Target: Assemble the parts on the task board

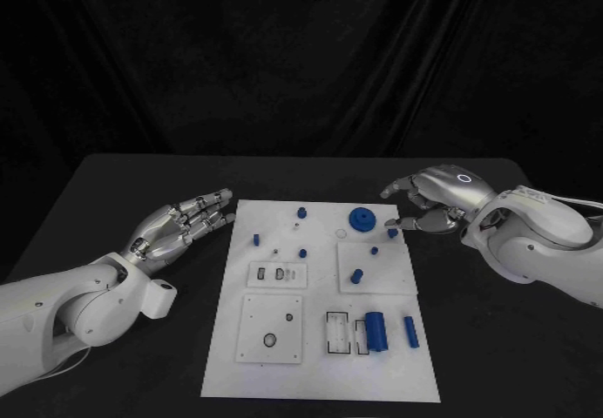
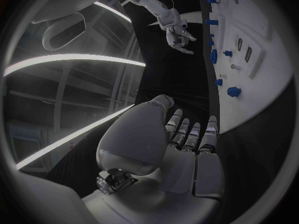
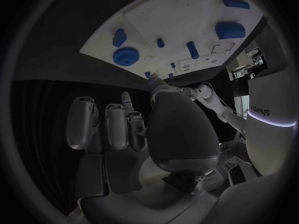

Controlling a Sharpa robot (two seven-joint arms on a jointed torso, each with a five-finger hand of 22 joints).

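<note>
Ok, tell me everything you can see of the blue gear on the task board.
The blue gear is a round toothed disc with a raised hub, plastic-looking, lying flat near the far edge of the task board. Nothing touches it; the right hand hovers just beside it, over the board's far right corner.

In the head view the right hand (image 1: 425, 202) is not touching the small blue part (image 1: 392, 232) at the task board (image 1: 321, 383) edge; its thumb tip is above it. In the right wrist view only the thumb tip overlaps the board's edge. The tiny pieces by the slotted plate (image 1: 275, 274) are too small to identify. In the left wrist view the board (image 2: 261, 40) is cut off by the circle's rim.
</note>
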